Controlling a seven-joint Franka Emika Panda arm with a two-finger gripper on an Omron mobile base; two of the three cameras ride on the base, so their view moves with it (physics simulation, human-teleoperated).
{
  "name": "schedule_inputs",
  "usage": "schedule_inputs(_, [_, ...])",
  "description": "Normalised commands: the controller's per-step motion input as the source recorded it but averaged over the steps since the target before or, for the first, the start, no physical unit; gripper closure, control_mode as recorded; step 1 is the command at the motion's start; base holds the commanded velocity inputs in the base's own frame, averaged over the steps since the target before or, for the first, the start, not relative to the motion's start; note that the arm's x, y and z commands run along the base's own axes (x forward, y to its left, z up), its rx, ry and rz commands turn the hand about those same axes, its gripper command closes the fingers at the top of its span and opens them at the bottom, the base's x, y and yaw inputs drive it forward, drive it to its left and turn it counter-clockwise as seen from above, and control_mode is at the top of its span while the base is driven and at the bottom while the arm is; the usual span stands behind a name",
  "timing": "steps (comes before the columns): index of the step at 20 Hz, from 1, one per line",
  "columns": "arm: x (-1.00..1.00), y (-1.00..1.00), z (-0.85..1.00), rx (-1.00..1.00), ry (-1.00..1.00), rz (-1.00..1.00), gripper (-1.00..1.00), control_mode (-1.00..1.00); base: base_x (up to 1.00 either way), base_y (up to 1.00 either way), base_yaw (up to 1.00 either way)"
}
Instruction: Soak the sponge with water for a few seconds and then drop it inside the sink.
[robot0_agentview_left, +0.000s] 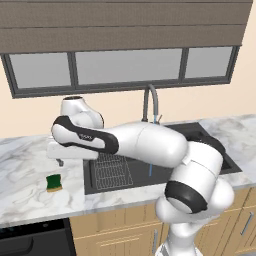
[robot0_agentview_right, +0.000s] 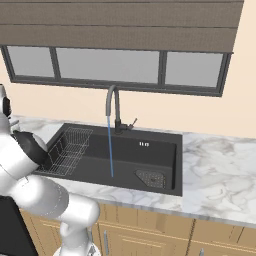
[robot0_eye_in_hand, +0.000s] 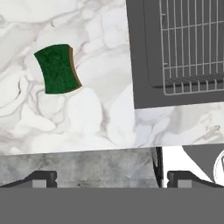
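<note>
The marble worktop (robot0_agentview_left: 30, 165) carries a matte black sink (robot0_agentview_right: 160, 150) with a wire rack (robot0_agentview_left: 112, 170) at its left end. Water (robot0_agentview_right: 109, 150) falls in a thin stream from the curved faucet (robot0_agentview_right: 112, 100) into the basin. The pincer (robot0_agentview_left: 60, 161) hangs released above the worktop left of the sink. The sponge (robot0_agentview_left: 54, 183) lies green side up near the worktop's front edge, apart from the pincer.

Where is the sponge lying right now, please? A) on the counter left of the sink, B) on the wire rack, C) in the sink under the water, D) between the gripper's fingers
A: the sponge lies flat on the marble counter left of the sink, apart from the rack and the water, with the open gripper above it and nothing in it.
</note>
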Motion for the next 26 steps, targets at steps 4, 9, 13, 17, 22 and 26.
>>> schedule_inputs(4, [0.30,0.00,0.00,0.00,0.00,0.06,-1.00,-1.00,0.00,0.00,0.00])
schedule_inputs(9, [0.10,0.11,-0.07,0.00,0.00,0.09,-1.00,-1.00,0.00,0.00,0.00])
schedule_inputs(13, [0.02,0.21,-0.12,0.00,0.00,0.13,-1.00,-1.00,0.00,0.00,0.00])
schedule_inputs(17, [0.05,0.19,-0.08,0.00,0.00,0.12,-1.00,-1.00,0.00,0.00,0.00])
schedule_inputs(22, [0.14,0.07,-0.09,0.00,-0.02,0.08,-1.00,-1.00,0.00,0.00,0.00])
schedule_inputs(26, [0.18,0.00,-0.08,0.00,0.00,0.04,-1.00,-1.00,0.00,0.00,0.00])
